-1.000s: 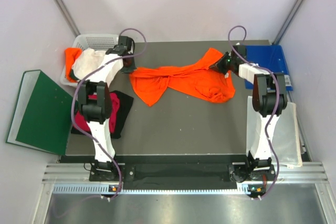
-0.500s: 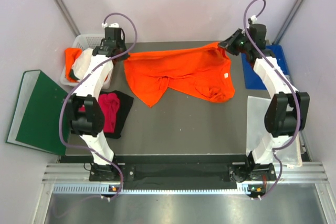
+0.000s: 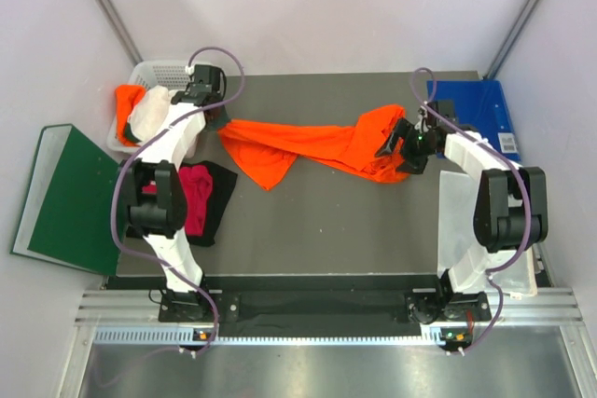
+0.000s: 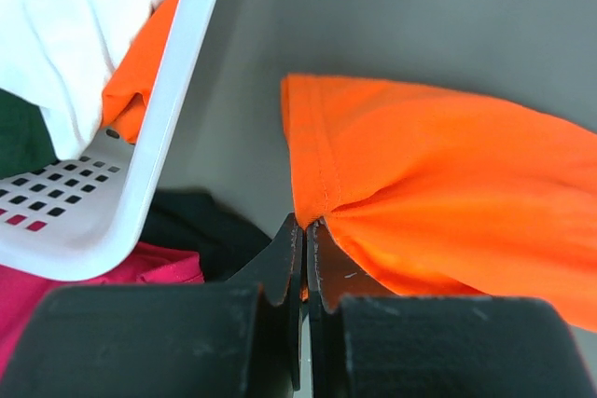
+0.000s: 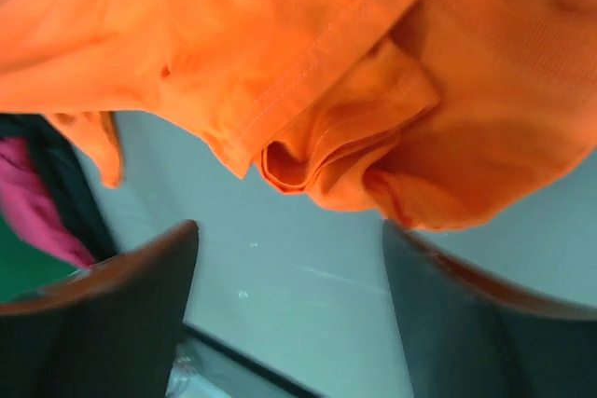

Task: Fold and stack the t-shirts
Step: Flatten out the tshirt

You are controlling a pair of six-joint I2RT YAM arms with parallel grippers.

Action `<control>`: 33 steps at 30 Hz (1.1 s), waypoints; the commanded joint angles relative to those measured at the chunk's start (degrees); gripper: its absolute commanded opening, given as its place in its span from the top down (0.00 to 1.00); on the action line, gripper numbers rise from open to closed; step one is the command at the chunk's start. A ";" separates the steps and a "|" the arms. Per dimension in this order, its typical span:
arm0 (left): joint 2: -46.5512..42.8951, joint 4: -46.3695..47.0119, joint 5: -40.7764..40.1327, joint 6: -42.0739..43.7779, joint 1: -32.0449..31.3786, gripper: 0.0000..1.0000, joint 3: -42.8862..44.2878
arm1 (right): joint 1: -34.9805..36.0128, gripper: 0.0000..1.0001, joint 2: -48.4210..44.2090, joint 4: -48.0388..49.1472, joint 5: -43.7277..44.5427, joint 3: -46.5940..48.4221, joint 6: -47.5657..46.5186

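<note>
While the left end effector [image 4: 304, 230] pinches the orange t-shirt [image 3: 308, 142] hem beside the white basket [image 3: 173, 72], the right end effector [image 5: 287, 235] gapes empty near the blue folder [image 3: 485, 104].

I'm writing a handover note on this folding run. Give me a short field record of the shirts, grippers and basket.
shirt being worked: orange t-shirt, bunched in a band across the table
left gripper: shut on the orange t-shirt's hem
right gripper: open, holding nothing, at the shirt's right end
basket: white t-shirt and orange cloth lying inside it
table's left edge: magenta t-shirt lying on black t-shirt
</note>
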 commanded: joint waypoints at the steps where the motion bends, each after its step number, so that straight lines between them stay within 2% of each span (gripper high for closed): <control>1: 1.58 -1.17 -0.74 -0.65 0.46 1.00 2.94 | -0.73 0.05 -2.27 0.99 5.68 6.17 -4.51; 2: 1.67 -1.26 -0.56 -0.47 0.46 1.00 2.85 | -1.17 0.00 -1.57 1.07 6.65 7.40 -5.03; 6: 1.85 -1.17 0.32 -0.03 0.46 1.00 2.06 | -2.93 0.00 1.68 4.23 7.19 8.64 -4.43; 11: 2.11 -1.35 0.49 0.32 0.46 1.00 1.80 | -5.66 0.01 5.55 8.89 2.54 6.81 -0.05; 22: 2.46 -1.35 0.49 0.41 0.46 1.00 1.89 | -7.51 0.28 9.59 19.87 -2.82 2.49 9.54; 26: 2.81 -1.44 0.32 0.76 0.46 1.00 1.89 | -7.51 0.31 11.44 23.74 -3.45 1.96 12.01; 33: 3.08 -1.70 -0.12 1.37 0.46 1.00 2.06 | -7.51 0.34 13.64 23.40 -2.92 3.19 12.98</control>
